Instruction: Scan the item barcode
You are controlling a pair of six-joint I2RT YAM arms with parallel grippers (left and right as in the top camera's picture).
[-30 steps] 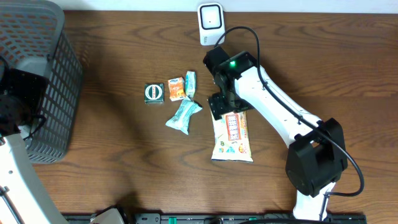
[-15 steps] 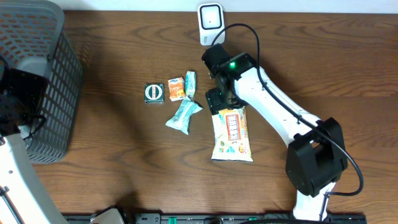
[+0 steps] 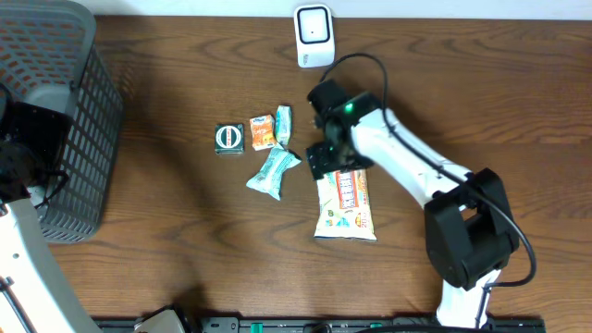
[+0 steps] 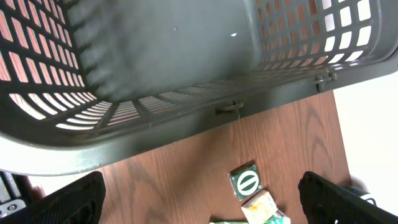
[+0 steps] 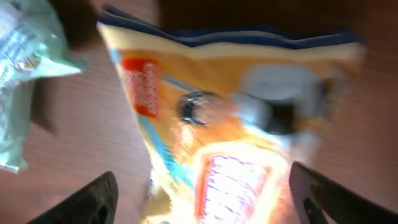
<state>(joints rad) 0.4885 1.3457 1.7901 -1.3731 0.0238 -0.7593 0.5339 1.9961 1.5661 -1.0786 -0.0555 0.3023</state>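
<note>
We see a dark wooden table [image 3: 166, 231] bearing a grey mesh basket [image 3: 88, 139] at left and a white scanner [image 3: 314, 35] at the far edge. Mid-table lie a green-and-black packet [image 3: 228, 138], an orange packet [image 3: 263, 131], a small pale blue packet [image 3: 283, 123], a larger pale blue wrapper [image 3: 273, 172] and a yellow snack bag [image 3: 345, 208].

a mock shop checkout on my wooden table [image 3: 185, 250]
a white barcode scanner [image 3: 314, 35] at the far edge, a grey mesh basket [image 3: 92, 111] on my left, small snack packs [image 3: 346, 203] between.

Yellow snack bag [image 3: 346, 208] lying flat, printed face up, white scanner [image 3: 314, 35] well apart.
</note>
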